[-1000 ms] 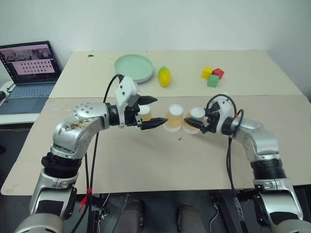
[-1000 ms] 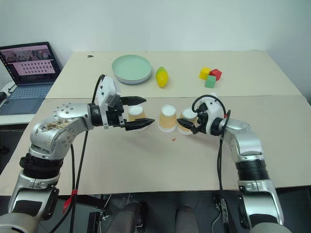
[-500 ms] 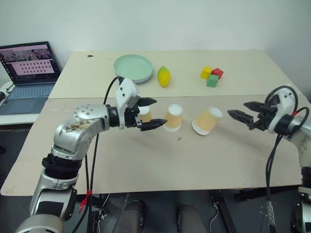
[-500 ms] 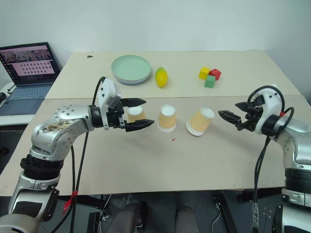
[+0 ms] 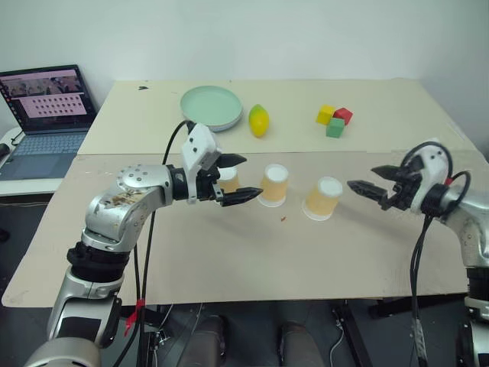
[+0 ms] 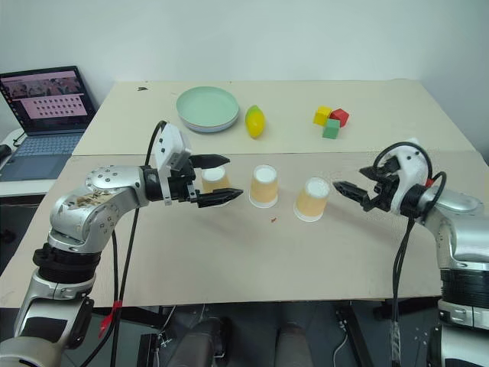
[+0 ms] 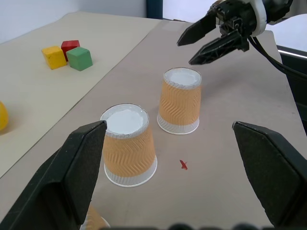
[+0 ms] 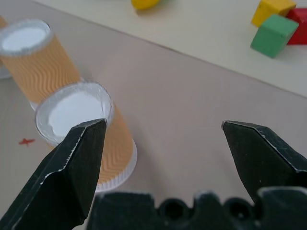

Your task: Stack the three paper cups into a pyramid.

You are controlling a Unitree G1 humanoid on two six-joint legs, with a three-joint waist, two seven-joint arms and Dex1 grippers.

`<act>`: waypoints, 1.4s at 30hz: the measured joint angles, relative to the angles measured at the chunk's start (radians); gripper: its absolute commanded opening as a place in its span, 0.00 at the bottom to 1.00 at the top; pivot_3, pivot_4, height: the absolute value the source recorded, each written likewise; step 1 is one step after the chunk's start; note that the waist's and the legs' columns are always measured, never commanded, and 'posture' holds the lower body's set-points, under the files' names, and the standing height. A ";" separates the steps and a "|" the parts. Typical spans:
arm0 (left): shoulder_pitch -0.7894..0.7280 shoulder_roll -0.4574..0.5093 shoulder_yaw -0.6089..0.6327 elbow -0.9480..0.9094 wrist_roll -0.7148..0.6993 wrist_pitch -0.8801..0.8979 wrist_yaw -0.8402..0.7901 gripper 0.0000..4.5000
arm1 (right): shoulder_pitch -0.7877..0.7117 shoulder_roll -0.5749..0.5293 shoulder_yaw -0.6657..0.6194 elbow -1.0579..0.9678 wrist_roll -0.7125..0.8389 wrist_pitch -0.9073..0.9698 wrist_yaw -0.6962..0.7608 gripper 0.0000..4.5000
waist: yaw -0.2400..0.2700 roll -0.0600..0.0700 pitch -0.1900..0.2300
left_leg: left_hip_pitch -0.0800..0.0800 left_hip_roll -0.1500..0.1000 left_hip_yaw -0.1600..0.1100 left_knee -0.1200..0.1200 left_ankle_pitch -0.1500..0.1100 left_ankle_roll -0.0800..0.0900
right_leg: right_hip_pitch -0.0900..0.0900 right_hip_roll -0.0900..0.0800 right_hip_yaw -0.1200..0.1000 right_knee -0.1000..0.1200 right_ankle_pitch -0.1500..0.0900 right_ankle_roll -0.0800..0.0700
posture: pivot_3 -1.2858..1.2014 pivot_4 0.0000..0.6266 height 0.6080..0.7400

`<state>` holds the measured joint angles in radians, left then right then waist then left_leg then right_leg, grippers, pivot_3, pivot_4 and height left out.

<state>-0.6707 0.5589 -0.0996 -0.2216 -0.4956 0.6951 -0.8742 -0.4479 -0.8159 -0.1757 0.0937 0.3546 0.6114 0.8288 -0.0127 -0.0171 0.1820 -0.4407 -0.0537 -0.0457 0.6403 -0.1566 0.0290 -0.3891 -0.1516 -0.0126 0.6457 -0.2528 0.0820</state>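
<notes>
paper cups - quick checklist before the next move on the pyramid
1. Base pair upside down, standing: middle cup and right cup - ok.
2. Base pair touching: gap between them - not ok.
3. Third cup below the left claw, claw open, not gripped - ok.
4. Right claw open, clear of the right cup - ok.
5. Lemon and blocks away from the cups - ok.

Green plate [image 5: 211,107], lemon [image 5: 258,121], 3 coloured blocks [image 5: 334,121], open laptop [image 5: 44,115].
</notes>
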 measured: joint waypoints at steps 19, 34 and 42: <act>0.000 0.001 0.001 -0.001 0.001 0.000 0.007 1.00 | -0.006 0.071 0.134 0.098 -0.127 -0.098 0.003 0.99 | -0.001 0.000 0.000 | 0.000 0.000 0.000 0.000 0.000 0.000 | 0.000 0.000 0.000 0.000 0.000 0.000 | 0.52 0.24 1.00; 0.002 -0.001 0.000 -0.005 0.001 0.000 0.013 1.00 | -0.079 0.128 0.171 0.157 -0.149 -0.122 0.005 0.99 | -0.001 0.000 0.000 | 0.000 0.000 0.000 0.000 0.000 0.000 | 0.000 0.000 0.000 0.000 0.000 0.000 | 0.52 0.24 1.00; 0.002 -0.003 -0.001 -0.004 0.011 -0.010 0.012 1.00 | -0.079 0.128 0.169 0.163 -0.150 -0.123 -0.001 0.99 | -0.001 0.000 0.000 | 0.000 0.000 0.000 0.000 0.000 0.000 | 0.000 0.000 0.000 0.000 0.000 0.000 | 0.52 0.24 1.00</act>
<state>-0.6692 0.5557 -0.1003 -0.2255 -0.4844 0.6854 -0.8619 -0.5271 -0.6883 -0.0071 0.2571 0.2048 0.4883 0.8281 -0.0136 -0.0171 0.1820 -0.4407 -0.0540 -0.0460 0.6403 -0.1565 0.0288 -0.3891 -0.1514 -0.0127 0.6458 -0.2527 0.0820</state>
